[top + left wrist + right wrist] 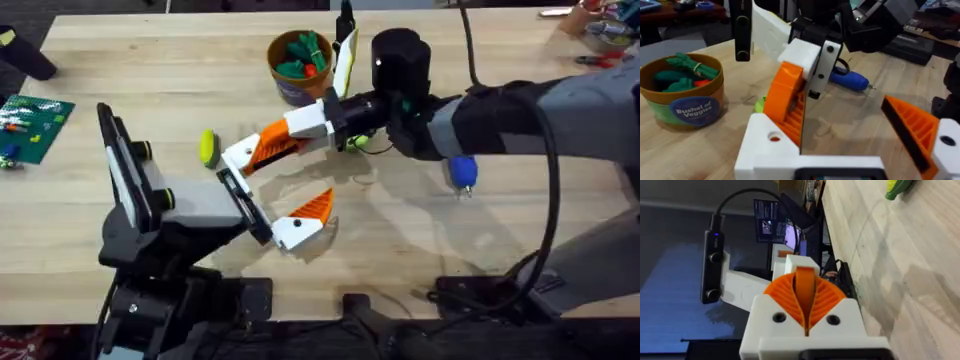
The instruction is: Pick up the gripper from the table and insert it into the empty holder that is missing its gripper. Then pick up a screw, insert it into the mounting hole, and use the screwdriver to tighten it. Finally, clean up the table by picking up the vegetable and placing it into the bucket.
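The right gripper (325,120), clamped on the gripper (785,97), lowers it seemingly into the holder (767,145) on the wide-open left gripper (268,192).

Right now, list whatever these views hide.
- Yellow-green toy vegetable: left wrist view, mostly behind the long orange ribbed finger.
- Stubby blue-handled screwdriver: overhead, handle top under the right arm.
- Whether the finger is seated in the white plastic bracket: left wrist, the finger covers it.

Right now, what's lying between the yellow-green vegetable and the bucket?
Nothing: in the overhead view the stretch of wood between the vegetable and the bucket is bare.
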Controlling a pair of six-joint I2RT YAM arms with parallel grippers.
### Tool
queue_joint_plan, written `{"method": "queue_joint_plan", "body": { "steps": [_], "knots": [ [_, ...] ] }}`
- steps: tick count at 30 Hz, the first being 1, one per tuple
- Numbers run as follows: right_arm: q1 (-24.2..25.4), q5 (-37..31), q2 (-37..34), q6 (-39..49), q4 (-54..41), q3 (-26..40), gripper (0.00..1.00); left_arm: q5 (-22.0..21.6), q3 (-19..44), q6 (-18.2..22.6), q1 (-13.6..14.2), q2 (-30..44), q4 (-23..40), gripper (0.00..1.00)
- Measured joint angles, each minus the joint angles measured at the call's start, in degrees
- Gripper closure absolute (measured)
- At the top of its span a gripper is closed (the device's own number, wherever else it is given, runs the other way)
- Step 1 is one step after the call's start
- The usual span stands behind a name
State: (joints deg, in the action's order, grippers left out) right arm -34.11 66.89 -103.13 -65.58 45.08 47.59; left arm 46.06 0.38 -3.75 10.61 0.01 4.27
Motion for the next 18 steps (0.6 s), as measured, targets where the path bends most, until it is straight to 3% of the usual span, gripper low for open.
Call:
{"method": "queue_joint_plan", "body": {
  "steps": [11, 12, 18],
  "knots": [
    [0.0, 0.1, 0.0, 0.0, 0.0, 0.0, 0.986, 0.0, 0.0, 0.0, 0.0, 0.0, 0.0, 0.012],
    [0.0, 0.1, 0.0, 0.0, 0.0, 0.0, 0.948, 0.0, 0.0, 0.0, 0.0, 0.0, 0.0, 0.012],
    [-0.4, -2.2, 0.0, 0.6, -1.4, -0.6, 0.121, 1.3, 0.1, 1.3, 0.1, 0.0, 0.2, 0.013]
  ]
}}
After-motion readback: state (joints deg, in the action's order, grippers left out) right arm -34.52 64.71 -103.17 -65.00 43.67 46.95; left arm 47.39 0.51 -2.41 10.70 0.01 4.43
